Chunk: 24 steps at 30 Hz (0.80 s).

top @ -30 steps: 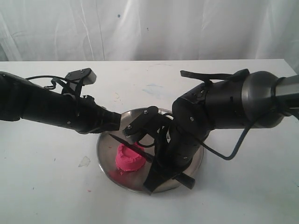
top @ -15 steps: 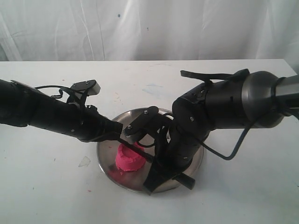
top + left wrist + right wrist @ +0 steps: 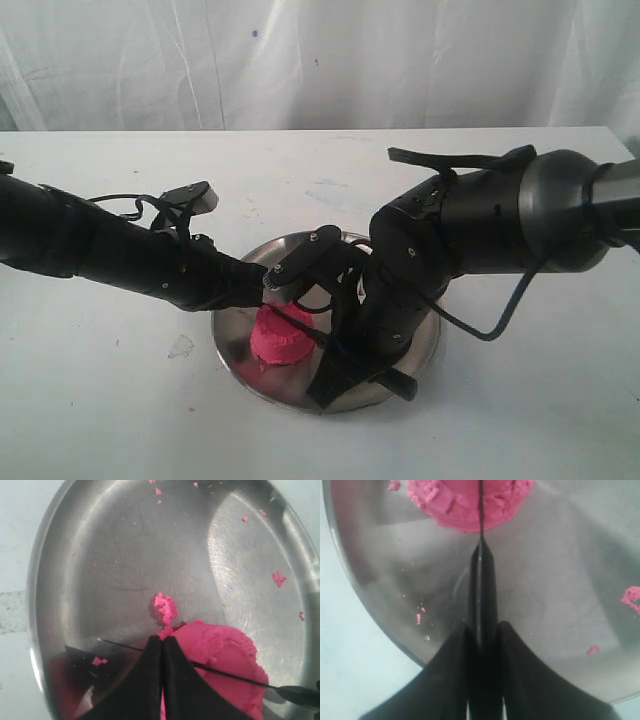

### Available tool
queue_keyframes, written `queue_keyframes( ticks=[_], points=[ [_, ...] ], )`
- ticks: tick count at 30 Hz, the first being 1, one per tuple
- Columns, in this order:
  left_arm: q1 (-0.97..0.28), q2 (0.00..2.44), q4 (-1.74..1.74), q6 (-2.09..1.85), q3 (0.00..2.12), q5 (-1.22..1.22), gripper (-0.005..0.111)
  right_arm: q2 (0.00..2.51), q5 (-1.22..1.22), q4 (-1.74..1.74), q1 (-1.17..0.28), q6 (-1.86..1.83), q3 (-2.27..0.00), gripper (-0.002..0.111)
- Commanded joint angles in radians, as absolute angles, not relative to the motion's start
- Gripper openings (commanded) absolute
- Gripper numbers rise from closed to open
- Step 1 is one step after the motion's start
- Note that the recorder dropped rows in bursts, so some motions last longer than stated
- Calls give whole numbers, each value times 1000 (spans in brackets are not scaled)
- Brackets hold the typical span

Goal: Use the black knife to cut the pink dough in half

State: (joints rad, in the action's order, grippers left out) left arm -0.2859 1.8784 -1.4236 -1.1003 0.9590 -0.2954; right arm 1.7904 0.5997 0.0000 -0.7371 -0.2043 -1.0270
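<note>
Pink dough (image 3: 279, 338) sits left of centre in the round steel plate (image 3: 420, 345) on the white desk (image 3: 100, 400), still one squat lump, so I judge the cut not yet made. My right gripper (image 3: 482, 630) has its fingers (image 3: 451, 652) clamped on the handle of the black knife (image 3: 482, 587), which keeps the thin blade edge-down across the middle of the lump; that line would give two near-equal halves. My left gripper (image 3: 162, 640) has its fingers (image 3: 150, 672) pressed together on nothing, their tips at the far-left edge of the dough, over the blade; I judge this serves to steady the soft lump against sliding under the knife. Small pink crumbs (image 3: 278, 578) lie scattered on the plate.
</note>
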Motion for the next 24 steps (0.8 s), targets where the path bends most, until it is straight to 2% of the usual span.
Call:
queue_keyframes(
  ticks=[1,24],
  points=[
    [-292,1909,-1403,-1107,949,-284,0,1826,634,0,-737,-231,-1025,0],
    [-292,1909,-1403,-1126,947,-276,0,1912,786,6,-737,-231,-1110,0]
  ],
)
